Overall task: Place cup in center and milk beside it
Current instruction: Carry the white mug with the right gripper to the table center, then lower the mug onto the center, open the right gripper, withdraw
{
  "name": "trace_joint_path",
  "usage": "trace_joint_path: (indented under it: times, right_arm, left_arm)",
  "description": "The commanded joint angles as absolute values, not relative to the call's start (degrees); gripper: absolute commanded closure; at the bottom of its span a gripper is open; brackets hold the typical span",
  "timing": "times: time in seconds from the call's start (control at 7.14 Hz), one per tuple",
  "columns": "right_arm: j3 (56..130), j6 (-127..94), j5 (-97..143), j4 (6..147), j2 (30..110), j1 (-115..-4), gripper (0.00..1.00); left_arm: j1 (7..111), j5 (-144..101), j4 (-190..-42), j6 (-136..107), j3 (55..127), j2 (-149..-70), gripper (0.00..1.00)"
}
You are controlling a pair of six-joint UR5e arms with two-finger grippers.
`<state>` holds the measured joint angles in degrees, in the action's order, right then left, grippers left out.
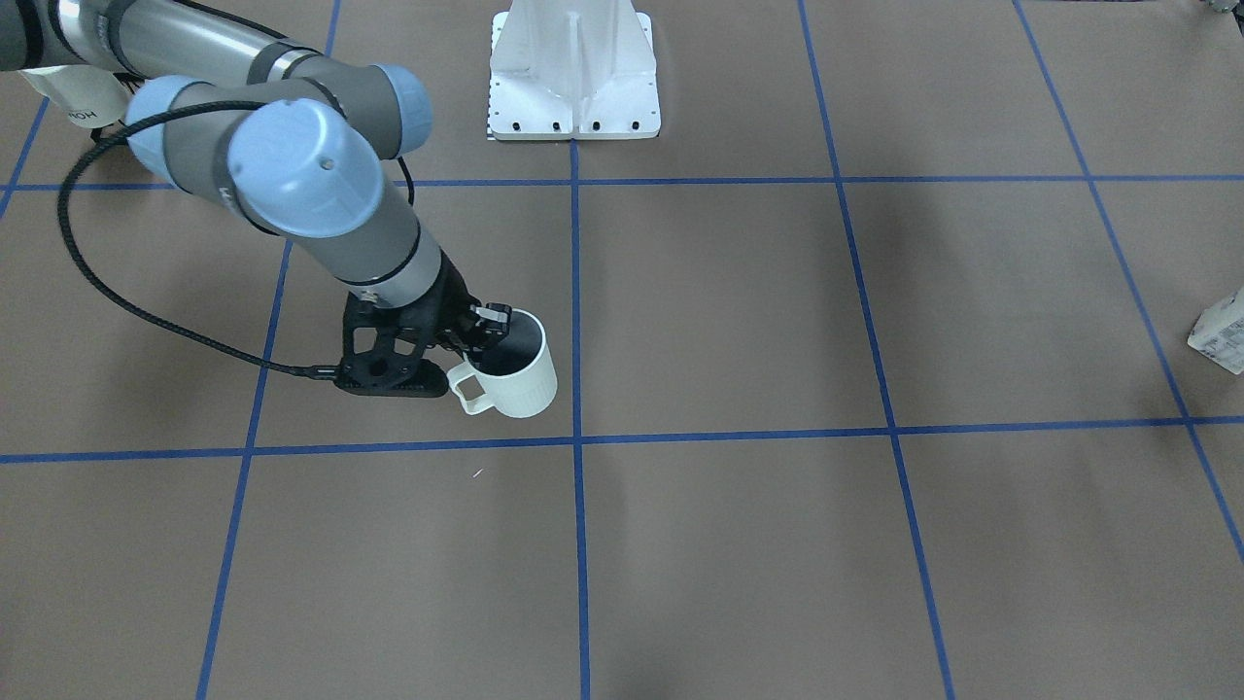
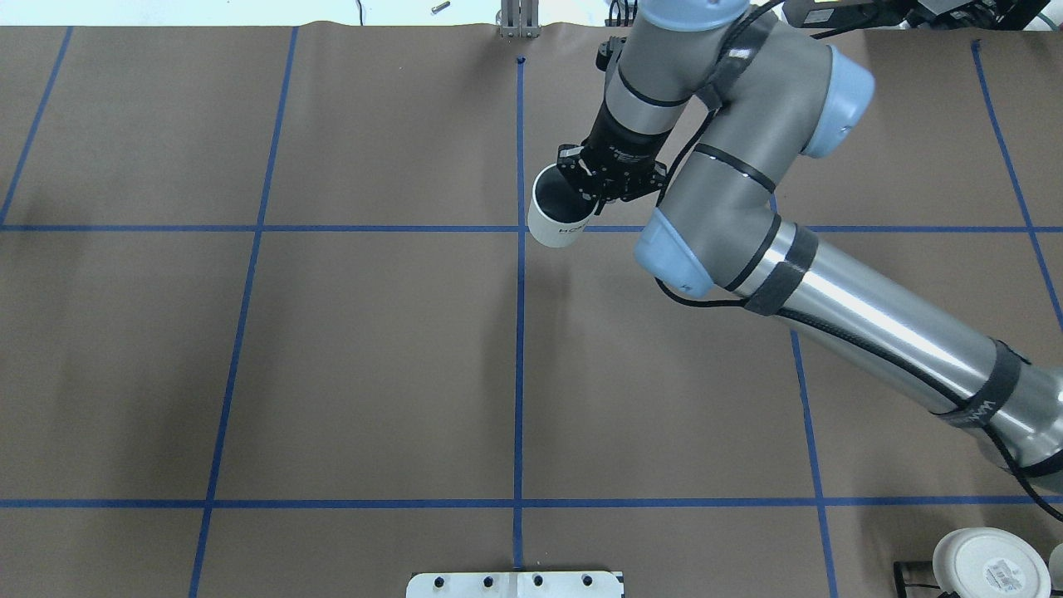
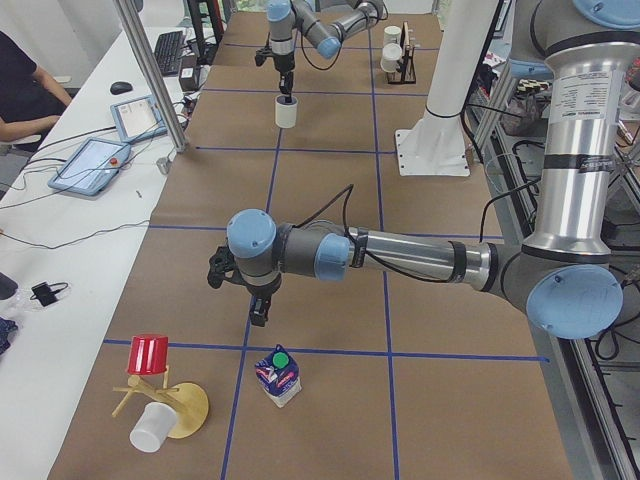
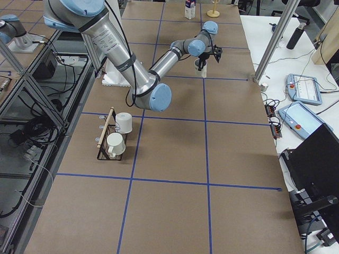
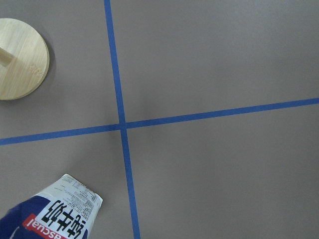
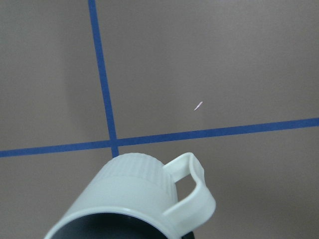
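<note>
The white ribbed cup hangs tilted from my right gripper, which is shut on its rim with one finger inside. It is just beside the center tape crossing; it is held clear of the paper. The overhead view shows the cup, the right gripper and the crossing. The right wrist view shows the cup with its handle to the right. The milk stands far off, also in the left wrist view. My left gripper hovers near it, apart; I cannot tell if it is open.
The white robot base plate lies at the robot's side. A wooden stand with a red cup is near the milk. A black wire rack with two mugs sits at the right end.
</note>
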<state>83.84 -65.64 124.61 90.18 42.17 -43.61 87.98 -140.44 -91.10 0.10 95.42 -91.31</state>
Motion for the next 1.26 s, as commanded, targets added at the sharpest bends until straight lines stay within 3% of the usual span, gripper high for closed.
trace_joint_path:
  times: [0.0, 0.56, 0.7, 0.84, 1.12]
  right_arm:
    - [75.3, -65.3, 119.8, 89.8, 36.5, -40.2, 1.00]
    - [74.8, -64.3, 119.9, 89.6, 37.8, -40.1, 1.00]
    - [75.1, -64.3, 120.1, 89.6, 37.7, -40.3, 0.70]
    - [75.5, -64.4, 120.1, 89.6, 37.7, -40.3, 0.01]
    - [78.3, -65.5, 120.7, 90.3, 37.5, -42.4, 0.00]
  left_arm:
    - [88.0, -140.4, -91.1, 0.2, 94.4, -91.7, 0.01]
    - [88.0, -140.4, -93.1, 0.2, 92.2, -92.0, 0.01]
    - [88.0, -140.4, -93.1, 0.2, 92.3, -92.0, 0.01]
    - [88.0, -140.4, -93.1, 0.2, 92.4, -92.0, 0.01]
    - [88.1, -140.4, -93.2, -0.1, 93.1, -91.8, 0.01]
